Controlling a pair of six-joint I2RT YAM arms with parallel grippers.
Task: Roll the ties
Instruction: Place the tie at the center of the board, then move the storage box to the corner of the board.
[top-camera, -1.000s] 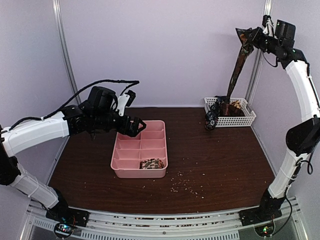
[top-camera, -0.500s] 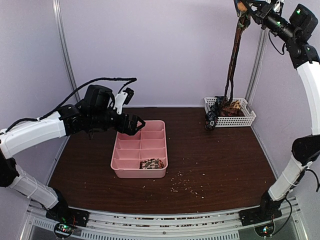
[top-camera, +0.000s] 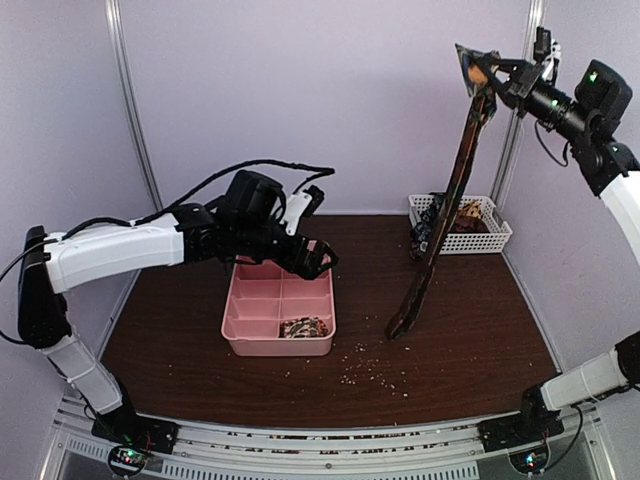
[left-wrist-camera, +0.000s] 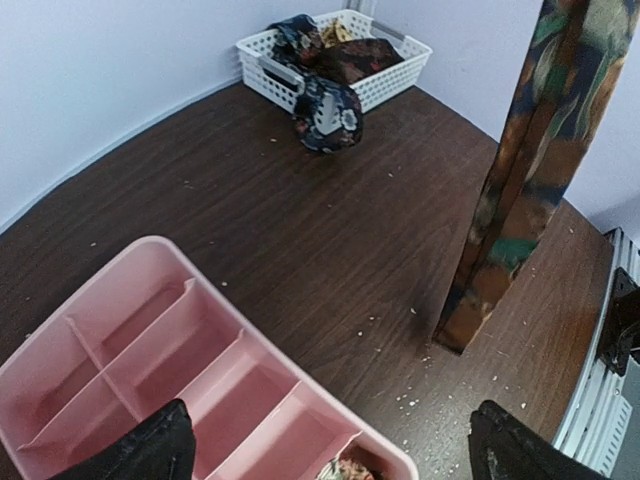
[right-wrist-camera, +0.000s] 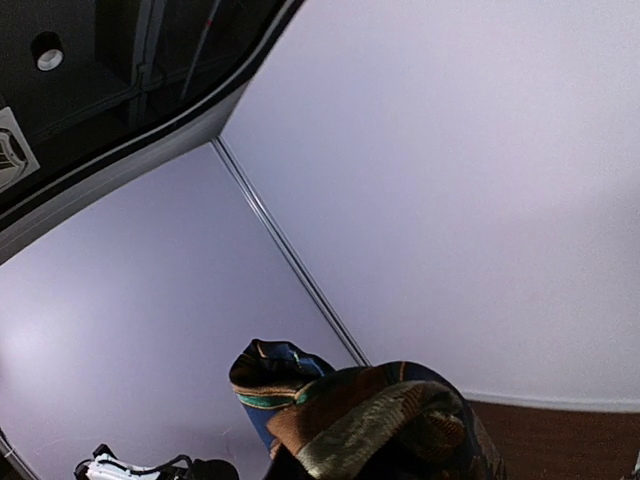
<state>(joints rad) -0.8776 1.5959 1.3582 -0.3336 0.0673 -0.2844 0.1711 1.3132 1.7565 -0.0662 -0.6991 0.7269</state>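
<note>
1. A dark wood bench (top-camera: 470, 330), with lilac walls behind.
2. Right claw (top-camera: 490, 75), raised high, pinches the wide end of a brown patterned tie (top-camera: 450, 190); the tie hangs slanting, its tip at the bench right of the pink tray (top-camera: 240, 335).
3. Left claw (top-camera: 322, 262) gapes wide above the tray's far edge.
4. A coiled tie (top-camera: 303, 326) lies in the tray; other ties (top-camera: 428, 230) spill from the white basket (top-camera: 495, 238).

A robotics lab test cell is indicated. A dark wood-grain surface (top-camera: 470, 330) is enclosed by plain pale lavender walls (top-camera: 350, 100) joined at aluminium posts (top-camera: 133, 110). A left arm (top-camera: 110, 250) and a right arm (top-camera: 590, 378), white-shelled with exposed black cabling (top-camera: 250, 165), are bolted to a slotted metal rail (top-camera: 330, 445) fitted along the near edge.
</note>
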